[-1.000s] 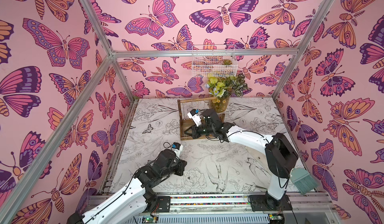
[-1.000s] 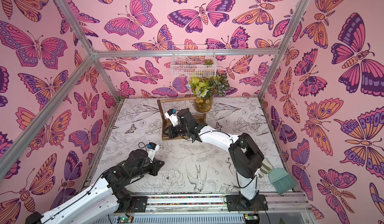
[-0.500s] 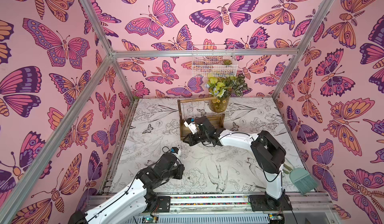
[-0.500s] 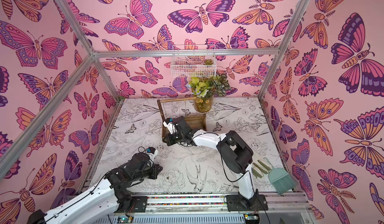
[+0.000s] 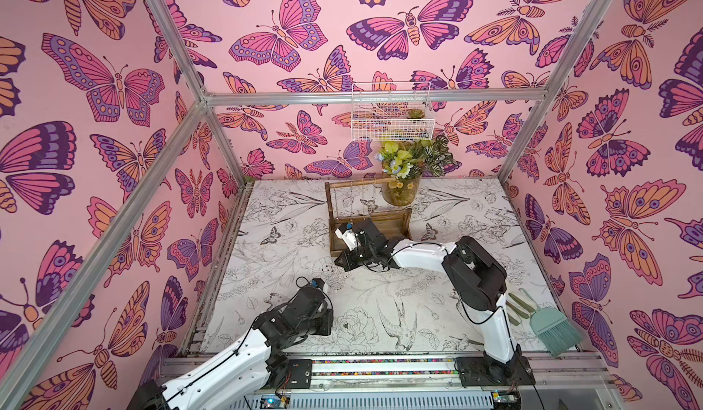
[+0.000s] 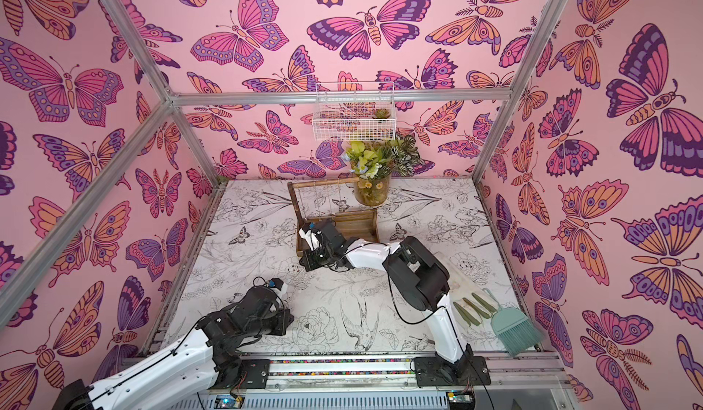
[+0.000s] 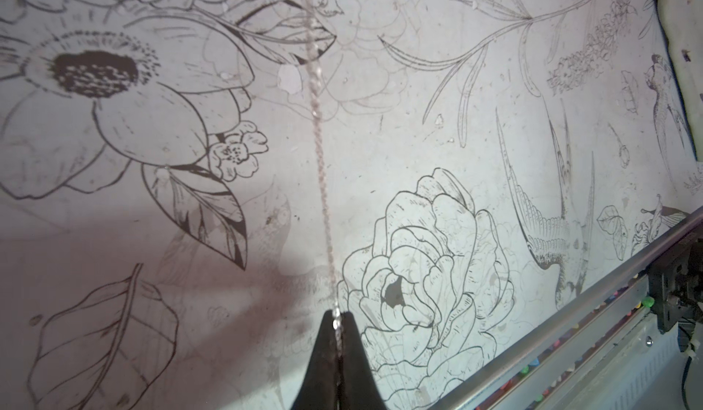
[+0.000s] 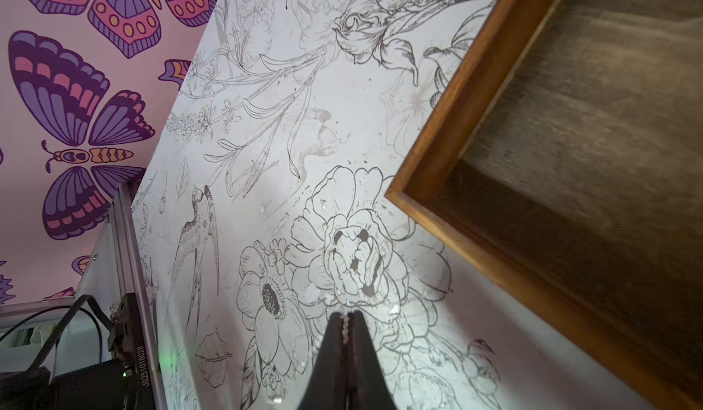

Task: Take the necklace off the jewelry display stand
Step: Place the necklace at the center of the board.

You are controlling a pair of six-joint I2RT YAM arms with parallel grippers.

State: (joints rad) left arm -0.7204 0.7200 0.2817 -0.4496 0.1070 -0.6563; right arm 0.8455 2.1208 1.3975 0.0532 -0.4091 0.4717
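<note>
Clamped in both the left gripper [image 7: 337,315] and right gripper [image 8: 347,315], the thin necklace chain [image 7: 317,130] could be snapped if drawn taut.

Both top views high above the table [image 5: 380,294], steeply downward (same whole scene); wrist views close over it.

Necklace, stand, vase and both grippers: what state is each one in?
left gripper: shut on the necklace.
right gripper: shut on the necklace.
necklace: pinched in both grippers, drawn out straight.
jewelry display stand: upright, touched by neither gripper.
vase: upright behind the stand, holding flowers.
</note>
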